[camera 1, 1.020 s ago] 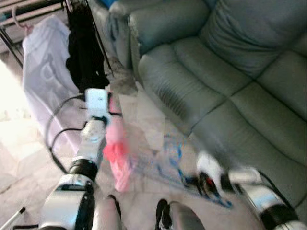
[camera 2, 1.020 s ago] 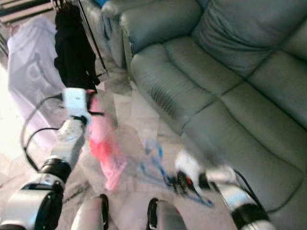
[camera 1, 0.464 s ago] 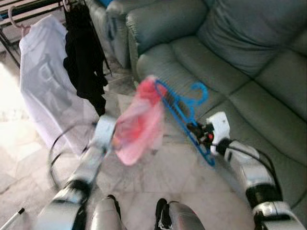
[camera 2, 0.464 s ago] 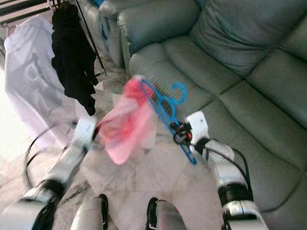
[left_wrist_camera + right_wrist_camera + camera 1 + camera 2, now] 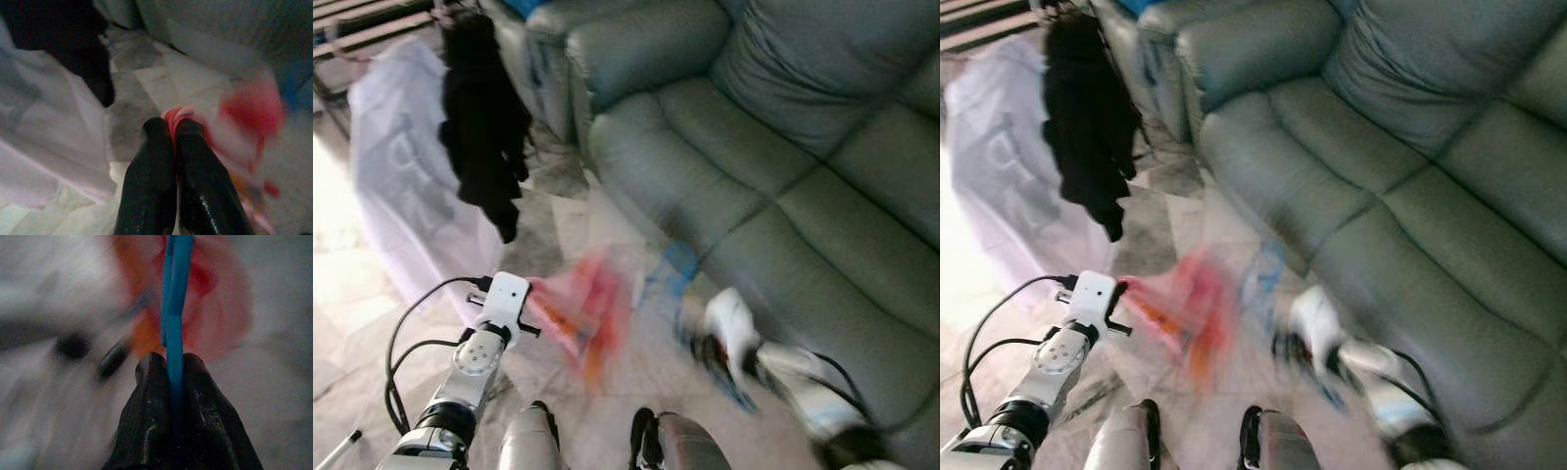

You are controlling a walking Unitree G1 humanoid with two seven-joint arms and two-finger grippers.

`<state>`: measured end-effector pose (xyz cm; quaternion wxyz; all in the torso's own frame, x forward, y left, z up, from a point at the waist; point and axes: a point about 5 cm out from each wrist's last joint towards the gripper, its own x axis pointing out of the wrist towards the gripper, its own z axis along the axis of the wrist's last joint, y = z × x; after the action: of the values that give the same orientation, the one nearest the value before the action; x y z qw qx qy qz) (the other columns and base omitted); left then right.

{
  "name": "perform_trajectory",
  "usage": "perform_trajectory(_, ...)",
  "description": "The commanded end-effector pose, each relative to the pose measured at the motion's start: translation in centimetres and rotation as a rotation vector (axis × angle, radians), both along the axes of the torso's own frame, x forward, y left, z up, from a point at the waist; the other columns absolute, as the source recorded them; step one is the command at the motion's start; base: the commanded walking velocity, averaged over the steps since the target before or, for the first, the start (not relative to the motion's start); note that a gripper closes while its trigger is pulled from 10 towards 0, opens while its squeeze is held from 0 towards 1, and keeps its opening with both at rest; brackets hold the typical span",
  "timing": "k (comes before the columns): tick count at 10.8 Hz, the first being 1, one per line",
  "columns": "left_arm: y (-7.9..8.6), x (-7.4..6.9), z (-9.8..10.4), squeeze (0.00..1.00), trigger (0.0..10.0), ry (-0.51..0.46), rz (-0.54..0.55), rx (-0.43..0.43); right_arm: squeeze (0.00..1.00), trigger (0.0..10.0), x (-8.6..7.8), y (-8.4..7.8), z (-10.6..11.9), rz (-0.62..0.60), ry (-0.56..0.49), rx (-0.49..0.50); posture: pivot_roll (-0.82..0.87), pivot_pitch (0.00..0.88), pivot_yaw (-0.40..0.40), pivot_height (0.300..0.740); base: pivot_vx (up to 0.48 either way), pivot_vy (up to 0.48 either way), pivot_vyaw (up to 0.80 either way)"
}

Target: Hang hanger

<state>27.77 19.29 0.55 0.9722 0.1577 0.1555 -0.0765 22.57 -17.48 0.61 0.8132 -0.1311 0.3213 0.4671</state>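
Now, left end effector [image 5: 172, 128]: clamped on pink garment [image 5: 582, 311] — wrist view shows cloth between fingers.
Right end effector [image 5: 168, 363]: clamped on blue hanger [image 5: 174, 293] — head views blur it.

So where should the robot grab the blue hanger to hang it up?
On the straight blue bar of the hanger, about where the right gripper pinches it, coming from above. The bar is thin enough for the fingers to close around, and that leaves the hook end free. The pink garment is in the left gripper.

no readable text, labels or signs
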Motion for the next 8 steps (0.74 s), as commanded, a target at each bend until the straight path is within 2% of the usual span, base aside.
perform_trajectory(1,0.0,-0.3,-0.2,0.00,10.0,0.006,-0.011,0.028,0.00,10.0,-0.8,-0.2,0.3,0.145,0.031,-0.035,-0.03,0.157,-0.073,0.740,0.000,0.000,0.00)
perform_trajectory(2,0.0,-0.2,-0.2,0.00,10.0,-0.004,0.007,0.049,0.00,10.0,0.1,-2.2,1.4,0.192,0.006,-0.109,-0.03,0.153,-0.078,0.740,0.000,0.000,0.00)
perform_trajectory(3,0.0,-0.1,-0.3,0.00,10.0,-0.001,0.015,0.073,0.00,10.0,0.5,-3.6,2.7,0.215,0.035,-0.110,-0.04,0.151,-0.079,0.740,0.000,0.000,0.00)
perform_trajectory(4,-0.1,0.0,-0.3,0.00,10.0,0.002,0.023,0.092,0.00,10.0,0.4,-4.7,3.5,0.240,0.073,-0.113,-0.04,0.149,-0.080,0.740,0.000,0.000,0.00)
perform_trajectory(6,0.1,0.2,-0.2,0.00,10.0,-0.013,0.053,0.137,0.00,10.0,-0.3,-7.1,4.4,0.331,0.142,-0.183,-0.04,0.147,-0.085,0.740,0.000,0.000,0.00)
perform_trajectory(8,0.9,0.5,0.0,0.00,10.0,-0.021,0.129,0.197,0.00,10.0,0.5,-8.1,5.1,0.311,0.118,-0.228,-0.05,0.145,-0.088,0.740,0.000,0.000,0.00)
